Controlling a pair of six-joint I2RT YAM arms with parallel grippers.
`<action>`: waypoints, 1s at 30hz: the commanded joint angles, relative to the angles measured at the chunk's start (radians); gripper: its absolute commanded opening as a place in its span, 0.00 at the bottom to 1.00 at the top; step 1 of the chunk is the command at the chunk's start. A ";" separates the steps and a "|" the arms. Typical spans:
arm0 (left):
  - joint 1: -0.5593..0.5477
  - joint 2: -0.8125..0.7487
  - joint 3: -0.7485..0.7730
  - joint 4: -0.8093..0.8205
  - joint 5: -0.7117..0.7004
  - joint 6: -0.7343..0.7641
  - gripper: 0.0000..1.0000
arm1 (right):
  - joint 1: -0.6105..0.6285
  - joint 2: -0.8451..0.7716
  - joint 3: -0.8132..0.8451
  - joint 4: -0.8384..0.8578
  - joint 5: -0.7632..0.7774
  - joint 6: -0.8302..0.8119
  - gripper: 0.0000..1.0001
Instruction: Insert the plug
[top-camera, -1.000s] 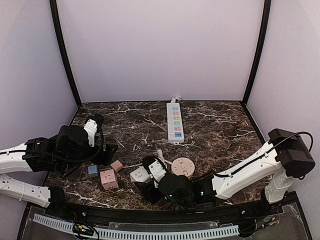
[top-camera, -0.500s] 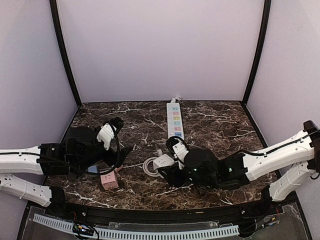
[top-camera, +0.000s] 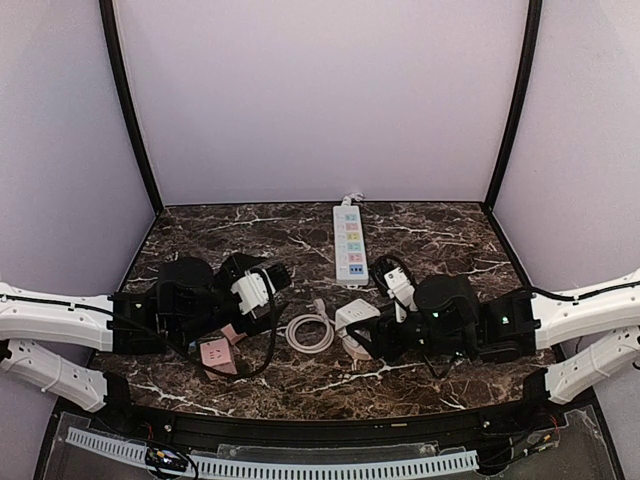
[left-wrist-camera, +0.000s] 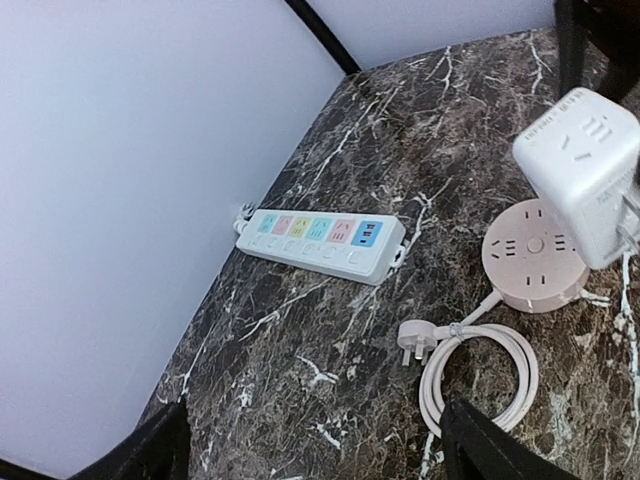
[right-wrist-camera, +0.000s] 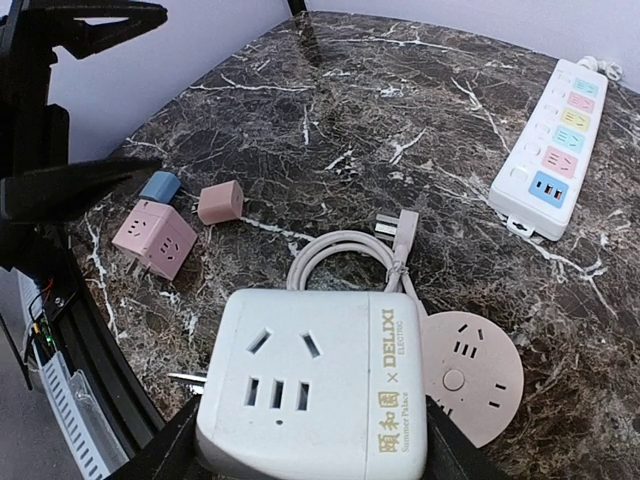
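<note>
Near the front of the marble surface (top-camera: 450, 235), just right of centre, the white adapter cube (right-wrist-camera: 320, 390) is hanging well above the stone, and the right pincer (right-wrist-camera: 305, 452) is clamping it from both sides. Its metal prongs (right-wrist-camera: 185, 381) are sticking out of a side face rather than pointing at the power strip (right-wrist-camera: 552, 148), which is lying well apart at the back. The likeliest trouble, I judge, is the cube reaching a socket turned the wrong way, so that the prongs are scraping the strip's face instead of entering. Nothing is holding the strip down, so a hard or slanted push is risking sliding it along rather than seating the plug. The fingers are pressing on smooth plastic, and a firm shove could be twisting the cube in the grip. Just beside the cube, the round pink socket (right-wrist-camera: 470, 375) and its coiled cord (right-wrist-camera: 340, 262) are lying close, and a low sweep is risking snagging and dragging them. Farther left, the left pincer (left-wrist-camera: 320, 452) is hovering with its fingers apart and nothing between them, near the pink cube (right-wrist-camera: 155, 237), and it could be crowding the path if both arms are heading for the strip.
</note>
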 joint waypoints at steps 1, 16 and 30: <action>0.000 -0.007 -0.028 0.082 0.164 0.206 0.86 | -0.020 -0.050 -0.009 -0.017 -0.060 0.013 0.45; -0.094 0.084 -0.018 0.079 0.314 0.451 0.92 | -0.024 -0.044 0.010 -0.036 -0.074 0.026 0.45; -0.158 0.239 0.014 0.222 0.251 0.592 0.92 | -0.025 0.005 0.038 -0.032 -0.115 0.060 0.46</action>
